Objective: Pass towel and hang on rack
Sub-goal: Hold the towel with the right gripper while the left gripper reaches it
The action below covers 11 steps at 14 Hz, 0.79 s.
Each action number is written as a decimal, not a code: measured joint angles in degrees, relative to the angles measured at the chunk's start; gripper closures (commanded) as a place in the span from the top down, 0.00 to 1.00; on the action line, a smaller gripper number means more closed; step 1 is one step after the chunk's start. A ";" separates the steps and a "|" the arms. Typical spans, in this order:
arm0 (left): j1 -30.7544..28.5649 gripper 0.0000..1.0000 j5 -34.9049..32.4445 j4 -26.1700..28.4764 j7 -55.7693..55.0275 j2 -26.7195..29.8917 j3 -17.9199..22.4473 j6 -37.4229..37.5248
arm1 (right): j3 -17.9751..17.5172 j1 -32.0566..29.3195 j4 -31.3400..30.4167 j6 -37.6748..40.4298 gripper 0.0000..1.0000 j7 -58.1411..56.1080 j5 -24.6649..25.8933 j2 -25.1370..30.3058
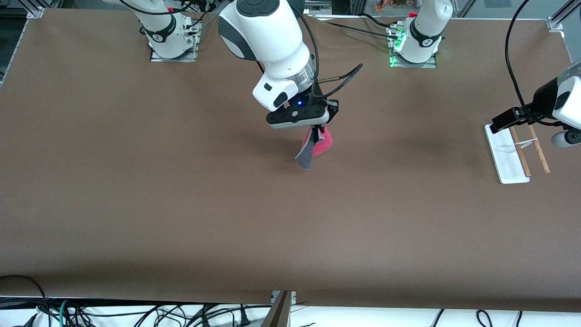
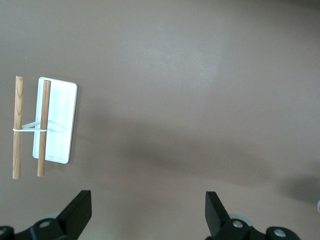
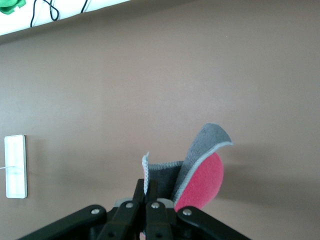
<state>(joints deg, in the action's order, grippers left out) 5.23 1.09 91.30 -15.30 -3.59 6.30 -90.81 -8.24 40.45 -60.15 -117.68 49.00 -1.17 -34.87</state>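
Note:
My right gripper [image 1: 315,132] is shut on the towel [image 1: 317,144] and holds it above the middle of the table. The pink-red cloth hangs folded, grey underside showing, also in the right wrist view [image 3: 200,172], where the gripper [image 3: 145,192] pinches its edge. The rack [image 1: 517,153], a white base with two light-brown rods, stands at the left arm's end of the table. My left gripper [image 2: 148,210] is open and empty in the air beside the rack [image 2: 45,125].
The brown table top [image 1: 181,204] is bare around the towel. Cables hang past the table's front edge [image 1: 136,313]. The arm bases stand along the table's edge farthest from the front camera.

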 measured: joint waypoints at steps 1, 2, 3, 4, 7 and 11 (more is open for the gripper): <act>0.00 1.00 0.00 0.00 0.00 0.00 0.00 0.00 | 0.00 0.03 -0.01 -0.29 0.00 0.00 0.00 -0.12; 0.00 1.00 0.00 0.00 0.00 0.00 0.00 0.00 | 0.00 0.07 -0.02 -0.57 0.00 0.00 0.00 -0.31; 0.01 1.00 0.01 0.00 0.00 -0.01 -0.04 0.00 | 0.00 0.10 -0.03 -0.81 0.00 0.00 0.00 -0.52; 0.03 1.00 0.25 0.00 0.00 -0.04 -0.11 0.00 | 0.00 0.12 -0.03 -0.92 0.00 0.04 -0.01 -0.67; 0.08 1.00 1.12 0.00 0.00 -0.10 -0.25 -0.04 | 0.00 0.14 -0.02 -1.02 0.00 0.28 -0.01 -0.77; 0.16 1.00 1.53 -0.27 0.00 -0.10 -1.82 0.31 | 0.00 0.15 -0.02 -1.10 0.00 0.48 -0.01 -0.77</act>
<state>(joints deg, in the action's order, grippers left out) 5.39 2.62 91.04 -15.30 -3.68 4.47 -90.50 -8.24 40.60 -60.17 -118.78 49.49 -1.18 -35.63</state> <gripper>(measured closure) 0.000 0.982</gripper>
